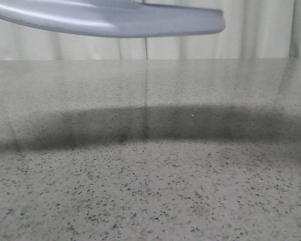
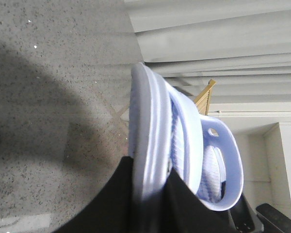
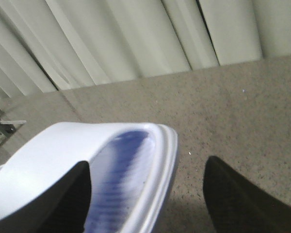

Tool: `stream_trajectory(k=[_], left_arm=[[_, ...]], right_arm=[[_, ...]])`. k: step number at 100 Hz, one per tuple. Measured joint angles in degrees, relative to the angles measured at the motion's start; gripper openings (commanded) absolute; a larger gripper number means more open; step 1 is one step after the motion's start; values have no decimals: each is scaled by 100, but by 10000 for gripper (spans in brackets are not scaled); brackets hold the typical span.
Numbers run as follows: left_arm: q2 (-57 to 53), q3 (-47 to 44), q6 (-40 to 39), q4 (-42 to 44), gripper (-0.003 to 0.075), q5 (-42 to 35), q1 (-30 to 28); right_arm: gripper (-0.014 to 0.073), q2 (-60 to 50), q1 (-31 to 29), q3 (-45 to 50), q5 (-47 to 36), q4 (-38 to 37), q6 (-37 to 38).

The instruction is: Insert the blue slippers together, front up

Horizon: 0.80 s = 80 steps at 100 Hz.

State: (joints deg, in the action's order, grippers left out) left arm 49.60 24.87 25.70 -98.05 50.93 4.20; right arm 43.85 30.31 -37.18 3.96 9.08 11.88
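Observation:
The blue slippers [image 2: 155, 131] are held in the air above the table. In the left wrist view they are on edge and nested: one ribbed footbed sits inside the other's wide strap [image 2: 228, 155]. My left gripper [image 2: 150, 199] is shut on the thick sole, with a black finger on each side. In the right wrist view a slipper [image 3: 111, 165] lies between the fingers of my right gripper [image 3: 145, 194]. That gripper is open, with a gap between the slipper's rim and one finger [image 3: 237, 194]. The front view shows only a pale sole [image 1: 115, 17] at the top; both grippers are out of that view.
The speckled grey table [image 1: 150, 191] carries the slippers' dark shadow [image 1: 155, 123] across its middle. Pale curtains [image 1: 241, 45] hang behind its far edge. A wooden frame [image 2: 206, 94] and dark equipment [image 2: 271, 218] show beyond the slippers in the left wrist view.

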Motion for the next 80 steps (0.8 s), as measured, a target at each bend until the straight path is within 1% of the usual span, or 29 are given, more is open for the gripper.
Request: stream_trajectory(k=[15,43,60,80], left_arm=[[66,0,-9,56,25,12,21],[666,0,96,196,25,12,21],[1048,10,340,184,25,2,21],[1534,10,888,-8,25,-36,21]], right_arm=[[436,-669,11,0,21,-216,0],[436,-1664,11,0,92,-445,0],[436,-1857,11,0,302,-468,0],[436,-1869,11,0,490,-481,0]])
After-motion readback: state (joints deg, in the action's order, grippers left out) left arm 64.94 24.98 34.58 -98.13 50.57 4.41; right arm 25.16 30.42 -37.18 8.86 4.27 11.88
